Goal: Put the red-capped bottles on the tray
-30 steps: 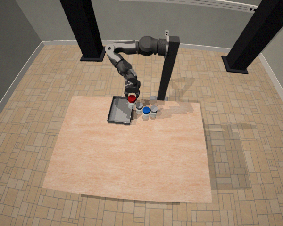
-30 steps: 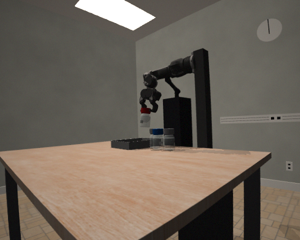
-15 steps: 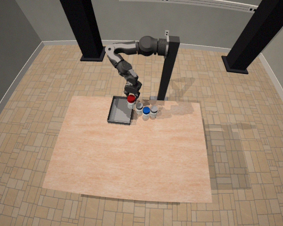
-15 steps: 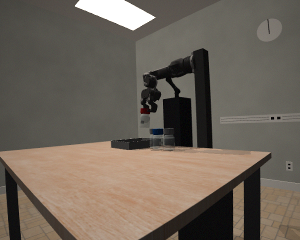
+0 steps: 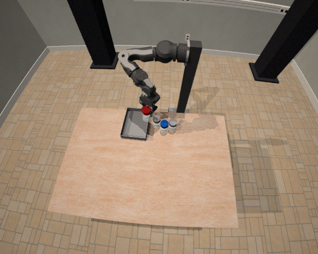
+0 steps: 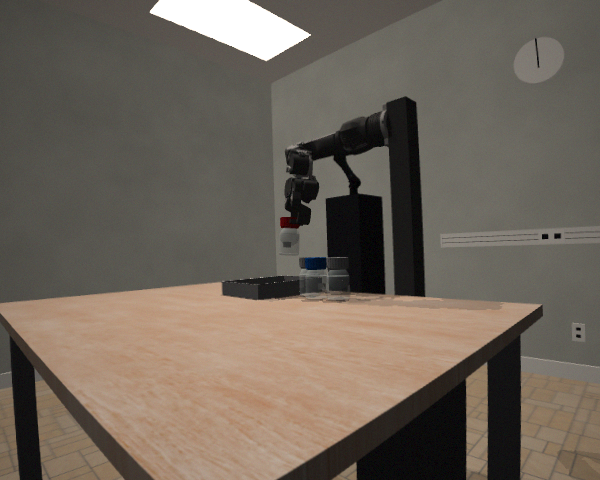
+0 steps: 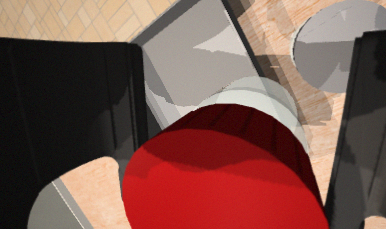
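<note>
My gripper (image 5: 148,107) is shut on the red-capped bottle (image 5: 146,112), holding it upright in the air by the cap. It hangs above the tray's far right edge (image 6: 289,236). The dark grey tray (image 5: 135,124) lies at the table's far side, empty. In the wrist view the red cap (image 7: 220,174) fills the lower middle between my dark fingers, with the tray floor (image 7: 200,64) below it. A blue-capped bottle (image 5: 164,127) and two grey-capped bottles (image 5: 156,121) (image 5: 172,125) stand just right of the tray.
The arm's black post (image 5: 188,76) stands behind the table's far edge. A grey cap (image 7: 335,44) shows at the wrist view's upper right, close to my right finger. Two black pillars stand on the floor behind.
</note>
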Robot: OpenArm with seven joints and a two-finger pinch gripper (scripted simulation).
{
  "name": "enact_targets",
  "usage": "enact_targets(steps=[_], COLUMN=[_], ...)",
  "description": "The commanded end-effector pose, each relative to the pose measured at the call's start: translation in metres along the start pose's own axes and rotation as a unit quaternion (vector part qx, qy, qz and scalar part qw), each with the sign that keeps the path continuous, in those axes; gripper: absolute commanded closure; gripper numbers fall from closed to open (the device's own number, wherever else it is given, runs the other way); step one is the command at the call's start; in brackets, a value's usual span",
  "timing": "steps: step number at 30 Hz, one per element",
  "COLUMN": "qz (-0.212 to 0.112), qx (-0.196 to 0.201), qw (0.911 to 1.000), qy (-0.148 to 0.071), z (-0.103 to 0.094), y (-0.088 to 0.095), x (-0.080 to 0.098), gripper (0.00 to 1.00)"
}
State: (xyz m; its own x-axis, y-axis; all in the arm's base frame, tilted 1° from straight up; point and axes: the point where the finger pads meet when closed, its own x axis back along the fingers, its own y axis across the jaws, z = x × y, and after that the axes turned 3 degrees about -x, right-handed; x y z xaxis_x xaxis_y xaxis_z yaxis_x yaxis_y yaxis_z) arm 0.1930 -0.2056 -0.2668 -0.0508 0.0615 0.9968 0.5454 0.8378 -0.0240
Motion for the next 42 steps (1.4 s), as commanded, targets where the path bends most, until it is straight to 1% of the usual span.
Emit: enact_targets(steps=[1,6,7,9,10,14,19,23,24,26,27,32,38,40,41,42], qz=[0.0,0.002,0.002,0.002,0.003,0.004,0.005,0.007,0.007,0.007,0.008,0.009,0.011,0.011,0.012,0.012], qx=[-0.025,-0.077,-0.098,-0.098,-0.118,-0.159,-0.21,-0.251,-0.271,-0.271,-0.291,-0.34,-0.398,-0.417,-0.435,-0.435], qw=[0.9997,0.997,0.9952,0.9952,0.993,0.9872,0.9775,0.9679,0.9625,0.9625,0.9566,0.9402,0.9171,0.9086,0.8997,0.8997], qy=[-0.005,-0.001,0.001,0.001,0.003,0.007,0.011,0.015,0.016,0.016,0.018,0.023,0.028,0.029,0.031,0.031], z=[-0.0033,-0.0032,-0.0031,-0.0031,-0.0031,-0.003,-0.0029,-0.0028,-0.0028,-0.0028,-0.0028,-0.0026,-0.0025,-0.0025,-0.0024,-0.0024], y=[0.0011,0.0011,0.0011,0.0011,0.0011,0.0011,0.0011,0.0011,0.0011,0.0011,0.0012,0.0012,0.0012,0.0012,0.0012,0.0012], x=[0.0025,0.0025,0.0025,0.0025,0.0025,0.0025,0.0025,0.0024,0.0024,0.0024,0.0024,0.0024,0.0024,0.0024,0.0024,0.0024], gripper=[1.0,1.0,1.0,1.0,1.0,1.0,1.0,1.0,1.0,1.0,1.0,1.0,1.0,1.0,1.0,1.0])
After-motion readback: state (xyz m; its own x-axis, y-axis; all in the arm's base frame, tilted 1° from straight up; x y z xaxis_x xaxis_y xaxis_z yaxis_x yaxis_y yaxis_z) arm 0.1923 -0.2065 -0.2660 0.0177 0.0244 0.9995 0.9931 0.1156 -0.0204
